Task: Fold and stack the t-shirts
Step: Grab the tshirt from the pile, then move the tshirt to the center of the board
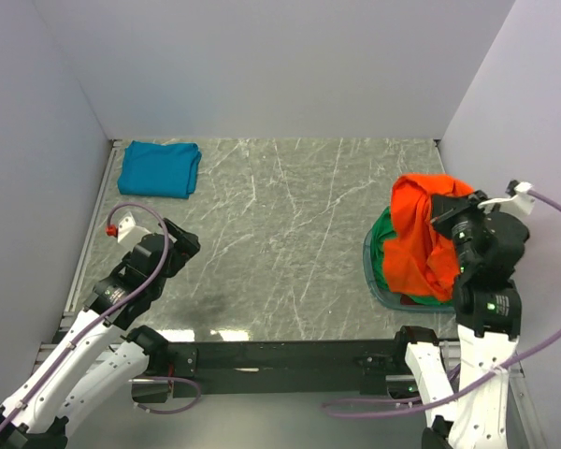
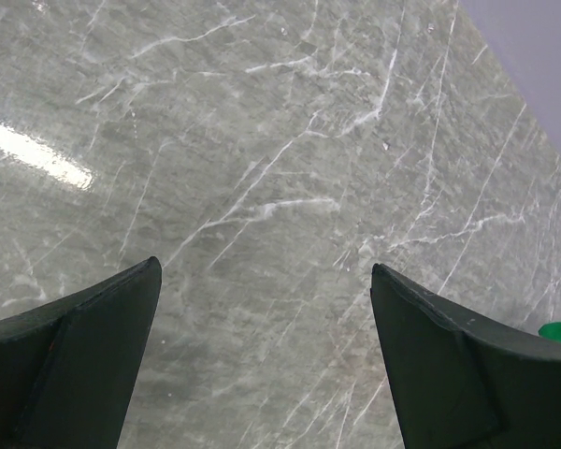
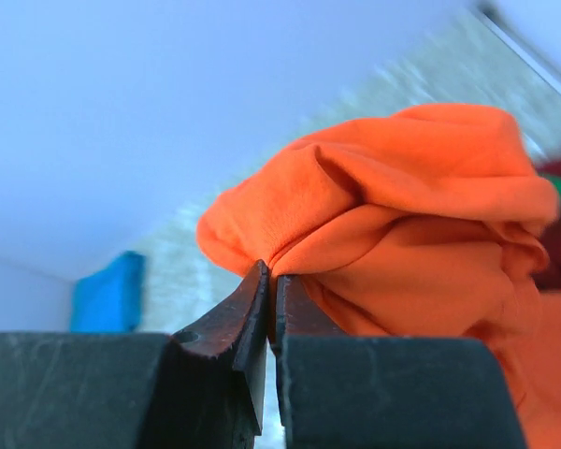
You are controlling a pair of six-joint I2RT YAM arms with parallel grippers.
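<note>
Right wrist view: the orange t-shirt (image 3: 402,215) hangs bunched from the right claw (image 3: 269,276), whose jaws are pinched together on a fold of the cloth at their very tips. The rest of the shirt drapes beyond and below this claw, and its lower part lies over the pile underneath.

In the top external view, the green t-shirt (image 1: 382,245) and a strip of the dark red t-shirt (image 1: 417,301) lie crumpled in the grey-blue basket (image 1: 368,271), directly beneath the right claw. The teal t-shirt (image 1: 159,168) lies folded flat on the tabletop (image 1: 280,234), far across from the right claw and well ahead of the left claw (image 2: 265,269). The left claw hovers over bare tabletop with its jaws spread wide and nothing between them.

Step in hand, as judged: drawing the orange t-shirt out of the basket. One shirt appears folded and three are not yet done.

The next move calls for carrying the orange t-shirt clear of the basket to the open tabletop between the two claws. The left claw would likely need to take a second edge so the cloth can be spread flat for folding.

The hold is a thin pinch, so it may slip. The trailing cloth may also drag the green t-shirt along.
</note>
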